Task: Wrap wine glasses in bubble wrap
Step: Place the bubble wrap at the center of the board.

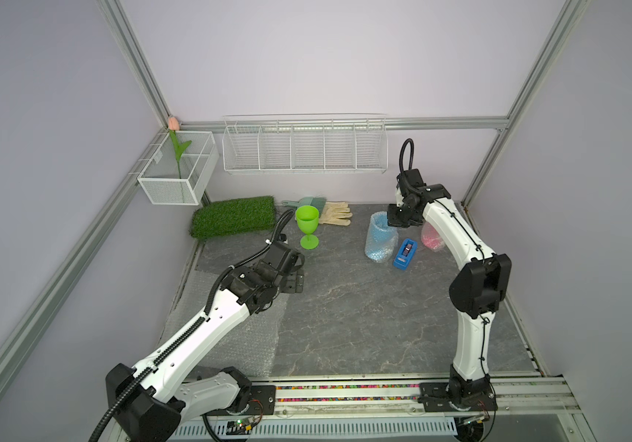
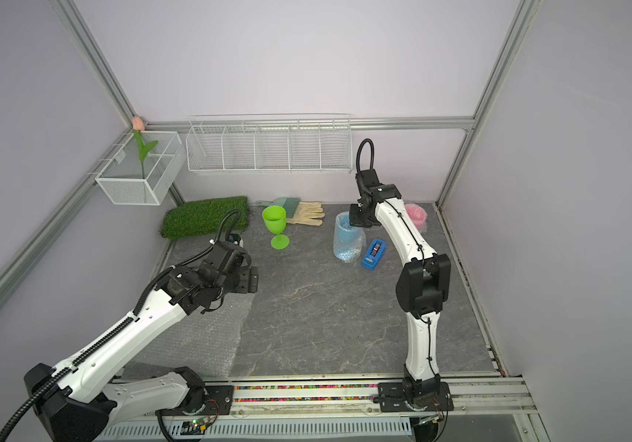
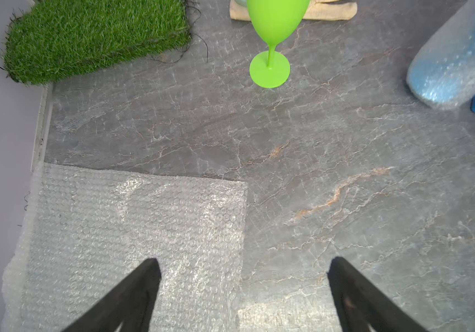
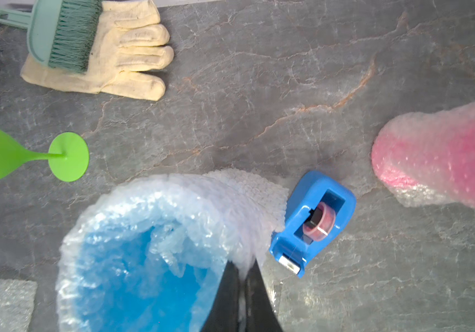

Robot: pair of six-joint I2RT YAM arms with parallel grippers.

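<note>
Right wrist | right fingers point(image 4: 222, 301) pinch bubble wrap point(image 4: 247, 201) rim

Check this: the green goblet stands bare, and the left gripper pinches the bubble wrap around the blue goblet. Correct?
No: the right gripper pinches the bubble wrap around the blue goblet, as the right wrist view shows. The green goblet stands bare.

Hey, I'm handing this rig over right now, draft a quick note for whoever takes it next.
Left pincer: open, empty, over the edge of the flat bubble wrap sheet.
Right pincer: shut on the top rim of the blue goblet's wrap.
Done: blue goblet and pink goblet stand wrapped, with the tape dispenser between them. Whether they are taped, I cannot tell.
Left: green goblet stands bare near the turf mat; likely wrap it in the flat sheet.
</note>
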